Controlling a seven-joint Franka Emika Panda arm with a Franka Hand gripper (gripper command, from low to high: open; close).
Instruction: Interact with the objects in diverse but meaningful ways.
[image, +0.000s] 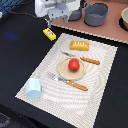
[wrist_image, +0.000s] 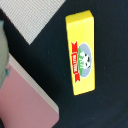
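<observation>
We see the white robot arm's gripper (image: 48, 21) hanging above the black tabletop (image: 15, 55), and directly beneath it lies the small yellow rectangular box with red marks (image: 49, 34). In the wrist view that same yellow box (wrist_image: 80, 59) lies flat on the dark surface, its red banner and a small black-and-white picture facing up. In the exterior view the fingertips are small and blurred, but the jaws stand partly apart. Nothing appears to be held.

Further from the gripper, on the striped beige placemat (image: 100, 75), the orange scored bread-like slab (image: 79, 46) is the nearest item beyond the box. Past it, the red round tomato (image: 73, 65) sits on a round tan plate (image: 62, 70). An orange-handled knife (image: 82, 58) lies beside the plate on the side nearer the slab, and an orange-handled fork (image: 70, 82) lies on the plate's opposite side. The pale blue-white carton (image: 34, 88) stands at the mat's far corner, well apart from the gripper.

Close behind the arm, a pink board (image: 107, 30) carries a grey pot (image: 96, 14); a corner of this pink board (wrist_image: 22, 102) and of the mat (wrist_image: 35, 17) show in the wrist view.
</observation>
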